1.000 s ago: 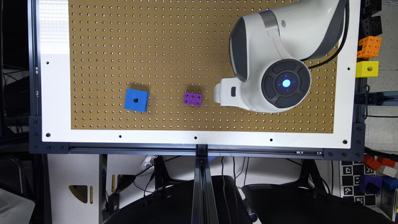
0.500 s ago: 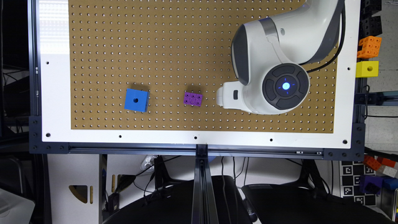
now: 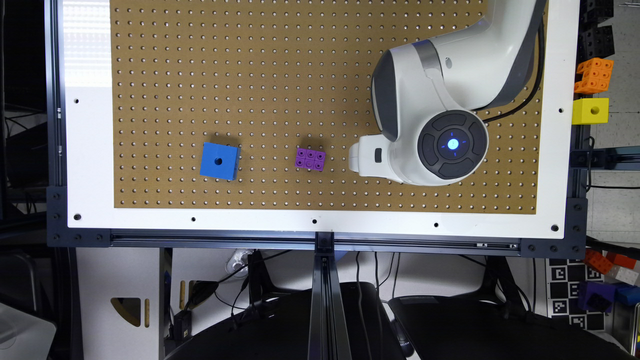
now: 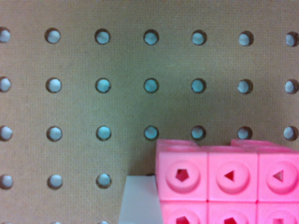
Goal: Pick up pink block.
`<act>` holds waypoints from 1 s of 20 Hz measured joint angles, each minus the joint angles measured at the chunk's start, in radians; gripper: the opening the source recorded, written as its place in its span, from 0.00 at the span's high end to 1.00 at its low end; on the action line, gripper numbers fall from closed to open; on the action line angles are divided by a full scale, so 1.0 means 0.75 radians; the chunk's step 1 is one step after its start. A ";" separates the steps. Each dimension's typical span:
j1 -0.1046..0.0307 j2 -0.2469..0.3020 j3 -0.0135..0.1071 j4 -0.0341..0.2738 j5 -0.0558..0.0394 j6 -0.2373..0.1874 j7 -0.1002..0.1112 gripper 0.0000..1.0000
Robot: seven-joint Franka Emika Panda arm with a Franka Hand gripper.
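Brown pegboard (image 3: 280, 70) carries the white arm (image 3: 430, 115) toward the exterior view's right, a blue cube (image 3: 219, 160), a purple brick (image 3: 310, 159) between them, and, in the wrist view, the pink block (image 4: 229, 179) beside one pale finger (image 4: 138, 200), grip state undeterminable.

Pink block (image 4: 229, 184) cut by wrist picture edge: only part of top face in frame, full count of holes not readable. Pale blurred piece (image 4: 139, 199) just beside block, also cut by edge; cannot tell if it is one of fingers. In exterior view white arm housing (image 3: 430, 130) covers worktop (image 3: 300, 75) under it; arm itself cut by frame edge. Small coloured blocks (image 3: 607, 280) at the exterior view's right, low corner: too small, shapes unclear.
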 joint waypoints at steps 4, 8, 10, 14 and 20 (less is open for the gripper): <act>-0.001 0.000 0.000 0.000 0.000 -0.002 0.000 1.00; -0.001 -0.001 0.000 0.000 0.000 -0.003 0.000 1.00; -0.001 -0.016 0.000 0.000 0.000 -0.014 0.000 1.00; -0.002 -0.095 0.000 0.000 0.000 -0.101 0.000 1.00; -0.002 -0.222 0.000 0.000 0.000 -0.236 0.000 1.00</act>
